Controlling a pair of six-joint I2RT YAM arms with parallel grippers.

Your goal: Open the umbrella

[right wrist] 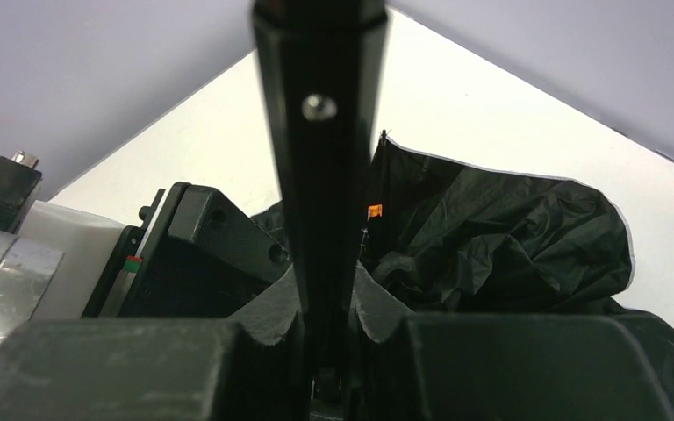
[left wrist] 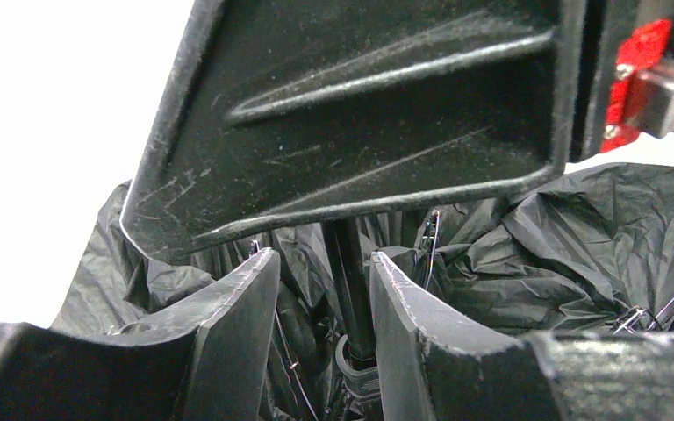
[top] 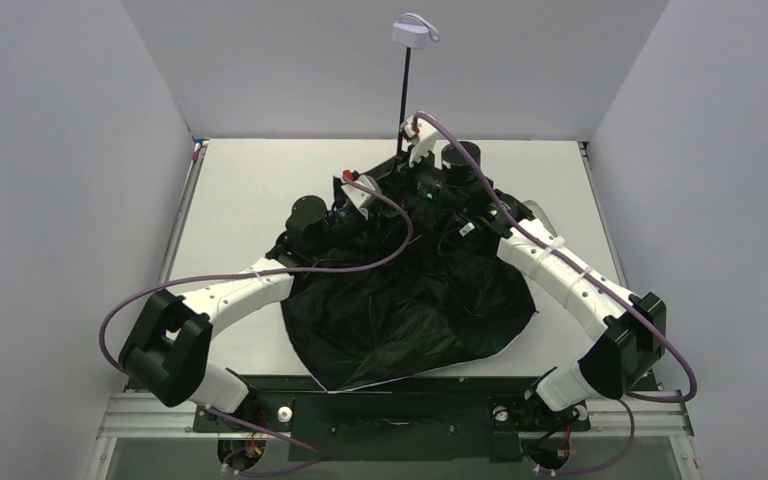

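Upright umbrella shaft (right wrist: 320, 193) clamped between right fingers (right wrist: 268, 316), flanked lower down by left fingers (left wrist: 237, 316), spread apart. Black canopy (top: 410, 310) crumpled on worktop (top: 250, 190), knob handle (top: 413, 32) aloft.

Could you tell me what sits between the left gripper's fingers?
The thin black umbrella shaft stands there, inside the left gripper, as the left wrist view shows.
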